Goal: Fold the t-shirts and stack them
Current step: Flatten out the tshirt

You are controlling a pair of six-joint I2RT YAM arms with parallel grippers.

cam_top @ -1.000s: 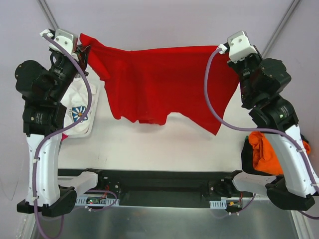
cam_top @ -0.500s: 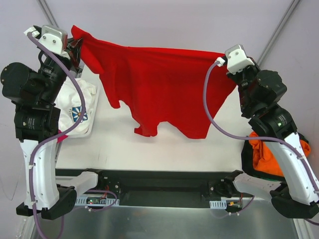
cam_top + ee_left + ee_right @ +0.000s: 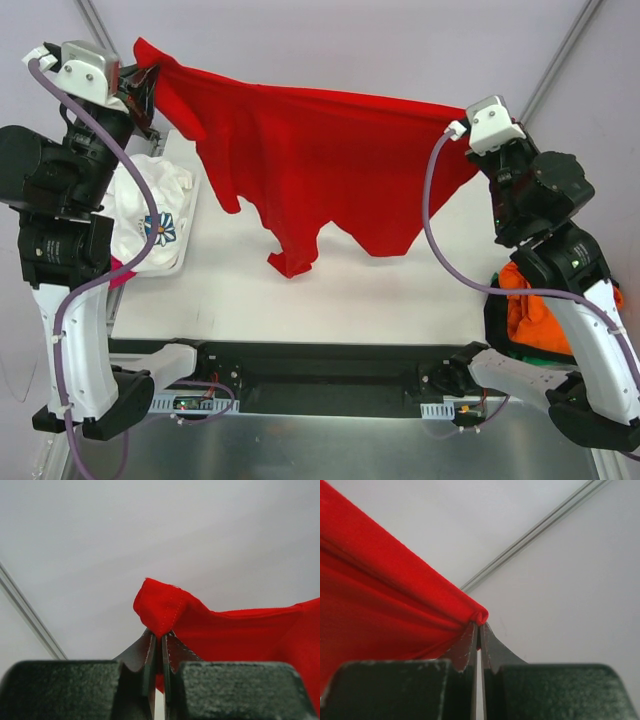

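Note:
A bright red t-shirt (image 3: 310,160) hangs spread in the air above the white table, stretched between both arms. My left gripper (image 3: 150,85) is shut on its upper left corner; the left wrist view shows the red hem (image 3: 162,607) pinched between the closed jaws (image 3: 161,640). At the upper right, my right gripper (image 3: 462,135) is shut on the other corner, a rolled red edge (image 3: 477,615) sticking out above the closed jaws (image 3: 479,627). The shirt's lower edge dangles ragged over the table's middle. A white t-shirt with blue flower print (image 3: 160,215) lies at the left.
A white tray (image 3: 185,262) holds the printed white shirt at the left table edge. An orange t-shirt (image 3: 530,305) sits in a dark bin at the right, partly behind the right arm. The black arm mount (image 3: 320,375) runs along the near edge.
The left arm has lifted the red shirt higher and pulled it wider apart. The left gripper moved up and left; the hanging lower edge is still over the table's middle.

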